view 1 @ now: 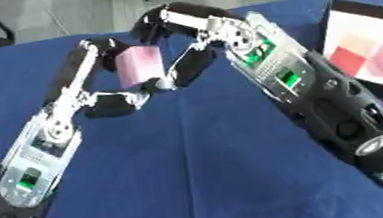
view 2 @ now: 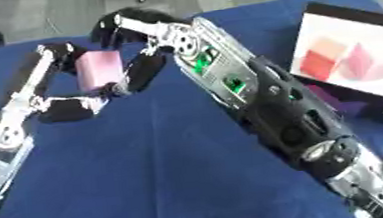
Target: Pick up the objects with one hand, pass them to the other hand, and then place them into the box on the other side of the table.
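Your left hand (view 1: 110, 91) and right hand (view 1: 171, 42) both curl round the pink block (view 1: 140, 65), held above the blue table (view 1: 192, 171), left of the box (view 2: 357, 60) holding pink and red blocks.

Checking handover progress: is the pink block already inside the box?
No, the pink block is held up between the left hand and right hand, away from the box.

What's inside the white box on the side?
The box holds a red block and a pink block. Its dark near wall hides the bottom, so anything lower can't be seen.
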Available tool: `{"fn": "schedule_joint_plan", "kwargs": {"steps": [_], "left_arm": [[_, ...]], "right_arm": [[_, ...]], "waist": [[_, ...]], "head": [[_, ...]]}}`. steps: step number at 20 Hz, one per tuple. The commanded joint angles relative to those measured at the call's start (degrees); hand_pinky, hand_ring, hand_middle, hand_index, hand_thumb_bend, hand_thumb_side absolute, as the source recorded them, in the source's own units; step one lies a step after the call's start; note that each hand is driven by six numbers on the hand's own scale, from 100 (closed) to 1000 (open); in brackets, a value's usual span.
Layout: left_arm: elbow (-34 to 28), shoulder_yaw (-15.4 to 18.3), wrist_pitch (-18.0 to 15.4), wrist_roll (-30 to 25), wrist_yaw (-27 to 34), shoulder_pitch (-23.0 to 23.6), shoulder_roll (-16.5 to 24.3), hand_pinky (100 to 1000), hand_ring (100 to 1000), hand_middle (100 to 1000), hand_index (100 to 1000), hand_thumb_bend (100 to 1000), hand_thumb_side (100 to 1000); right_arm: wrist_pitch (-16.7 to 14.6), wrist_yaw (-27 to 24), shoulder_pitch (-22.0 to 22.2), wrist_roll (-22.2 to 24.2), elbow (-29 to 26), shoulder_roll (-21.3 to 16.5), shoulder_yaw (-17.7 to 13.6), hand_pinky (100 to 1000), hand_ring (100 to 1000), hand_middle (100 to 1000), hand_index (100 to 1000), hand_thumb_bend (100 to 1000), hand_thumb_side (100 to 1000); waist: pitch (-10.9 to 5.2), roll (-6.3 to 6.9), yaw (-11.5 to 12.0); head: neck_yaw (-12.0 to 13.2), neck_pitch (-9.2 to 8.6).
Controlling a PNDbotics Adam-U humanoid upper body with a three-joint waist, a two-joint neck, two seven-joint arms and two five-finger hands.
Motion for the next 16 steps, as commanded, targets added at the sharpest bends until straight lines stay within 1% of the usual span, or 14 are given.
{"fn": "schedule_joint_plan", "kwargs": {"steps": [1,16], "left_arm": [[-1.8,-0.6,-0.3,0.4,0.6,-2.0,-1.7,650,557,419,516,100,100],[-2.3,-0.7,0.2,1.3,1.2,-2.2,-2.2,645,544,398,510,100,100]], "right_arm": [[0.0,-0.1,-1.1,0.3,-1.1,0.4,0.4,878,798,738,820,462,116],[-0.2,0.9,-0.9,1.6,-1.8,0.3,0.7,878,803,743,825,503,121]], "waist": [[-1.14,0.23,0.0],[-1.04,0.25,0.0]], "head": [[0.1,-0.71],[0.3,-0.75]]}}
